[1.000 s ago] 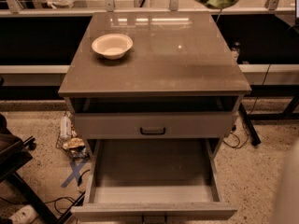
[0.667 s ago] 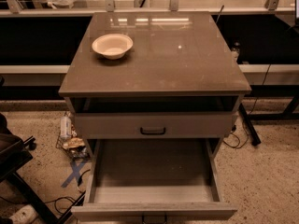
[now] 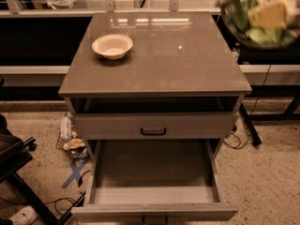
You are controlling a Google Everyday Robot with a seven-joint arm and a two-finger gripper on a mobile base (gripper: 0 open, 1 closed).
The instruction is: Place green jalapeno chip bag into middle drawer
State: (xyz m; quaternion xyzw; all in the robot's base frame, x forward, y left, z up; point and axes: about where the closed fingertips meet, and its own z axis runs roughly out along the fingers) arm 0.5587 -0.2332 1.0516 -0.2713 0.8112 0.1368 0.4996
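- One middle drawer (image 3: 154, 168) is standing pulled out at 6 o'clock, its bottom bare, so opening looks done.
- Bowl (image 3: 112, 46) is sitting on the cabinet top (image 3: 187, 60) at 11 o'clock.
- Bag (image 3: 260, 15) is hanging blurred in the air at 1 o'clock, well apart from the drawer.
- Gripper is presumably carrying it there but is lost in that blur, so I cannot tell its grip. Lowering and release are remaining.

Green jalapeno chip bag (image 3: 260, 18) flashes shiny green, with pale printing, in the top right corner. The bag's end at its upper left is just a grey smear. The bench (image 3: 187, 64) shows glossy grey-brown, streaked with pale reflections. White bowl (image 3: 112, 46) reads cream. Middle drawer (image 3: 154, 168) is plain grey inside. The upper drawer's handle (image 3: 153, 131) is black. The floor (image 3: 267, 182) is speckled beige, with a blue tape cross (image 3: 75, 172) on it.
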